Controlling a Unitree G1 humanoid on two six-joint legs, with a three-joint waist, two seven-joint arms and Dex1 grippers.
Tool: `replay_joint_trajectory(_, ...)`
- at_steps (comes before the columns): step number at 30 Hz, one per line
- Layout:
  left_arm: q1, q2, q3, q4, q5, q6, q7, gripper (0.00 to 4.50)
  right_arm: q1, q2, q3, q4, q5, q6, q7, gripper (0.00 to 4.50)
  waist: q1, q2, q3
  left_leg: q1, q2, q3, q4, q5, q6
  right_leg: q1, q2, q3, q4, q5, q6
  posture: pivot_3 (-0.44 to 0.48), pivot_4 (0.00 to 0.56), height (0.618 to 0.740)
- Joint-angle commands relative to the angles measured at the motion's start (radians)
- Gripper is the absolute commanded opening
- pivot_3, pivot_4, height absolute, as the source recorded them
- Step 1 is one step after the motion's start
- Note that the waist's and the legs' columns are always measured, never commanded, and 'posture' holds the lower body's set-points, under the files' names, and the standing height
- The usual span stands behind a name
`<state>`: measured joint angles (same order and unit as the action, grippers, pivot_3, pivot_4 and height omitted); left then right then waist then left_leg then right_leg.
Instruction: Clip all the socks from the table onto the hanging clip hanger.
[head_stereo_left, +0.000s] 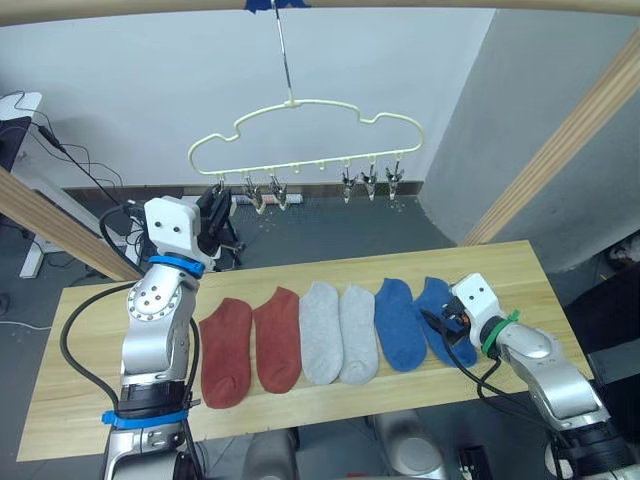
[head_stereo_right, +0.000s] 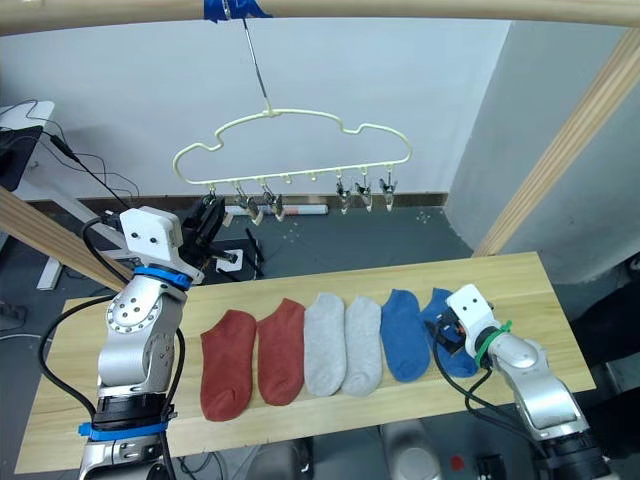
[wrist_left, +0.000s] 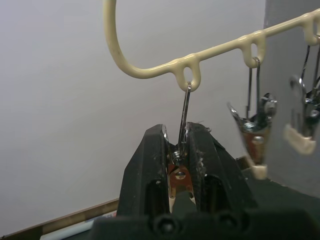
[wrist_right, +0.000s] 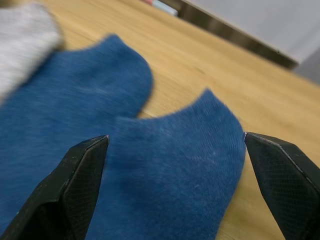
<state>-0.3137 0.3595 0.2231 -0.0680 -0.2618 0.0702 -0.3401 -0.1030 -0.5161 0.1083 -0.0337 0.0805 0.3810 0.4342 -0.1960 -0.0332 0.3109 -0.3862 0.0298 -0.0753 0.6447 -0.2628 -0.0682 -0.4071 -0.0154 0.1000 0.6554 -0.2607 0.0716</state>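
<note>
While six socks lie in a row on the table, the left gripper is raised to the hanger, its fingers squeezed on the leftmost clip. That clip dangles from the first loop of the hanger's lower bar; more clips hang further along, none holding a sock. From the robot's left the socks run two red, two grey, two blue, side by side and touching. The right gripper hovers low over the rightmost blue sock, jaws spread wide to either side of it, near the table's right end. The hanger's hook hangs from a wooden pole.
</note>
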Motion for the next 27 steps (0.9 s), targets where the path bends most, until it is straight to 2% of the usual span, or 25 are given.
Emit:
replay_joint_trajectory(1, 0.018, 0.02, 0.012, -0.034, -0.004, 0.018, -0.005, 0.24, -0.019, 0.024, -0.009, 0.068, -0.02, -0.032, -0.007, 4.5, 0.0, 0.001, 0.003, 0.0, 0.0, 0.0, 0.0, 0.0, 0.0, 0.0, 0.0, 0.0, 0.0, 0.0, 0.0, -0.24, 0.344, 0.74)
replay_joint_trajectory(4, 0.024, 0.029, 0.008, -0.043, -0.016, 0.032, -0.023, 0.24, -0.035, 0.051, -0.02, 0.143, -0.009, 0.002, 0.003, 4.5, 0.001, 0.002, 0.005, 0.0, 0.0, 0.0, 0.0, 0.0, 0.0, 0.0, 0.0, 0.0, 0.0, 0.0, 0.0, -0.232, 0.347, 0.74)
replay_joint_trajectory(7, 0.034, 0.028, 0.011, -0.051, -0.071, 0.081, -0.061, 0.24, -0.039, 0.053, -0.018, 0.18, -0.031, 0.007, -0.002, 3.96, 0.001, 0.002, 0.005, 0.0, 0.0, 0.0, 0.0, 0.0, 0.0, 0.0, 0.0, 0.0, 0.001, 0.0, 0.001, -0.228, 0.345, 0.74)
replay_joint_trajectory(11, 0.039, 0.047, 0.01, -0.067, -0.115, 0.122, -0.113, 0.24, -0.035, 0.054, -0.011, 0.19, -0.041, 0.013, 0.0, 2.61, 0.002, 0.002, 0.005, 0.001, 0.0, 0.0, 0.0, 0.0, 0.0, 0.0, 0.0, 0.0, 0.001, -0.001, 0.002, -0.222, 0.346, 0.74)
replay_joint_trajectory(12, 0.039, 0.055, 0.009, -0.069, -0.118, 0.123, -0.126, 0.24, -0.034, 0.055, -0.009, 0.191, -0.042, 0.015, 0.0, 2.11, 0.002, 0.002, 0.005, 0.001, 0.0, 0.0, 0.0, 0.0, 0.0, 0.0, 0.0, 0.0, 0.002, -0.001, 0.002, -0.221, 0.347, 0.74)
replay_joint_trajectory(18, 0.031, 0.089, 0.013, -0.097, -0.165, 0.17, -0.171, 0.24, -0.026, 0.034, 0.016, 0.138, -0.068, -0.034, 0.023, 0.17, 0.004, 0.002, 0.006, 0.001, 0.0, 0.0, 0.0, 0.0, 0.0, 0.0, 0.0, 0.0, 0.002, -0.001, 0.002, -0.211, 0.343, 0.74)
replay_joint_trajectory(19, 0.03, 0.095, 0.014, -0.102, -0.181, 0.189, -0.181, 0.24, -0.03, 0.019, 0.035, 0.103, -0.089, -0.06, 0.036, 0.0, 0.004, 0.002, 0.006, 0.001, 0.0, 0.0, 0.0, 0.0, 0.0, 0.0, 0.0, 0.0, 0.002, -0.001, 0.002, -0.209, 0.335, 0.74)
replay_joint_trajectory(22, 0.023, 0.108, 0.022, -0.11, -0.21, 0.225, -0.193, 0.24, -0.06, -0.01, 0.088, 0.033, -0.154, -0.123, 0.056, 0.0, 0.003, 0.002, 0.007, 0.0, 0.0, 0.0, 0.0, 0.0, 0.0, -0.001, 0.0, 0.0, 0.001, -0.001, 0.002, -0.21, 0.332, 0.74)
replay_joint_trajectory(27, 0.012, 0.129, 0.035, -0.137, -0.271, 0.305, -0.207, 0.24, -0.236, 0.012, 0.256, -0.037, -0.31, -0.234, 0.106, 0.0, -0.002, 0.002, 0.008, 0.0, 0.0, 0.001, 0.0, 0.0, 0.0, -0.004, 0.0, 0.001, 0.003, -0.001, 0.002, -0.196, 0.319, 0.74)
